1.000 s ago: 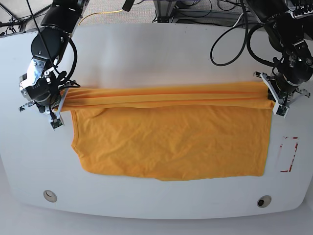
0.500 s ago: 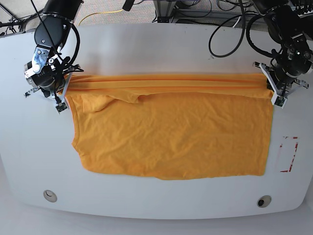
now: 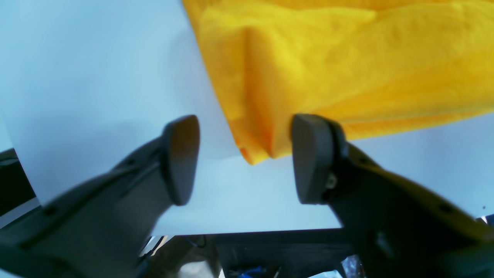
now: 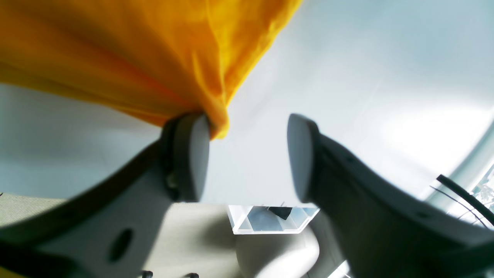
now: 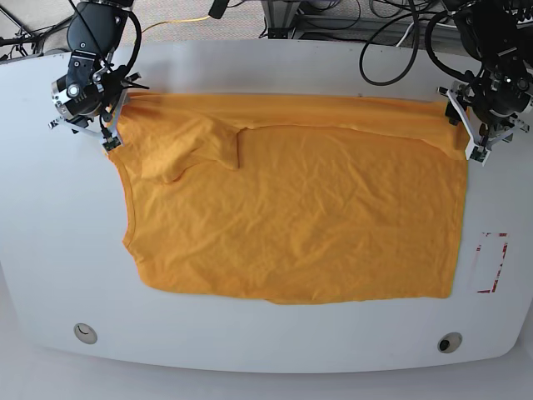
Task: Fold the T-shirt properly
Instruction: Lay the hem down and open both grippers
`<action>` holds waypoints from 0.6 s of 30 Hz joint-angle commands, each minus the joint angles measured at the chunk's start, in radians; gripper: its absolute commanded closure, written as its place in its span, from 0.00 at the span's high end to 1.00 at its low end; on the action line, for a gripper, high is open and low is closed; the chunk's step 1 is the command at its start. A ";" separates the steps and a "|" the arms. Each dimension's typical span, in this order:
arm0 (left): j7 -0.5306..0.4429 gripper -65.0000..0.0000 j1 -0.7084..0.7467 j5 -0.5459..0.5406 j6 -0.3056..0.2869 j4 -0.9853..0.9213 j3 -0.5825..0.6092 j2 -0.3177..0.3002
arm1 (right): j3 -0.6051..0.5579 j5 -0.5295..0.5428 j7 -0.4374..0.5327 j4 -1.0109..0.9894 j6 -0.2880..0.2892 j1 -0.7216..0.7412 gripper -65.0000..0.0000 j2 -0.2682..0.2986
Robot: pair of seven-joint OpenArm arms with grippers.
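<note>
The T-shirt (image 5: 291, 217) lies spread flat on the white counter (image 5: 250, 67), long axis running side to side, its two far corners just beside the left hand (image 3: 245, 160) and right hand (image 4: 249, 152), both parted and holding nothing.

Both arms at far corners: left gripper (image 3: 243, 158) jaws apart, nothing pinched; right gripper (image 4: 247, 152) jaws apart too.
</note>
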 commanded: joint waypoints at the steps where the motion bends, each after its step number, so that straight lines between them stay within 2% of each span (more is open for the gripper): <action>1: -0.011 0.68 -0.002 0.003 0.005 0.013 -0.006 -0.016 | 0.007 -0.003 0.002 0.020 -0.001 -0.010 0.75 0.008; 3: -0.010 0.70 -0.002 0.003 0.005 0.013 -0.006 -0.030 | 0.008 -0.003 0.002 0.022 -0.001 -0.016 0.86 0.006; 5: -0.008 0.70 -0.002 -0.001 0.005 0.014 -0.006 -0.041 | 0.026 0.001 0.002 0.025 -0.001 -0.016 0.88 -0.007; 8: -0.007 0.70 -0.003 -0.004 0.005 0.022 -0.009 -0.045 | 0.103 0.052 0.002 0.040 -0.001 -0.012 0.85 -0.027; 13: -0.007 0.70 -0.055 -0.004 0.005 0.027 -0.150 -0.038 | 0.223 0.256 -0.002 0.051 -0.001 -0.010 0.85 -0.024; 15: -0.005 0.69 -0.089 -0.001 0.005 0.020 -0.181 -0.036 | 0.243 0.325 -0.004 0.051 -0.001 -0.010 0.83 -0.004; 18: -0.005 0.69 -0.087 0.002 0.005 0.020 -0.164 -0.035 | 0.247 0.423 -0.004 0.049 -0.001 -0.010 0.78 -0.004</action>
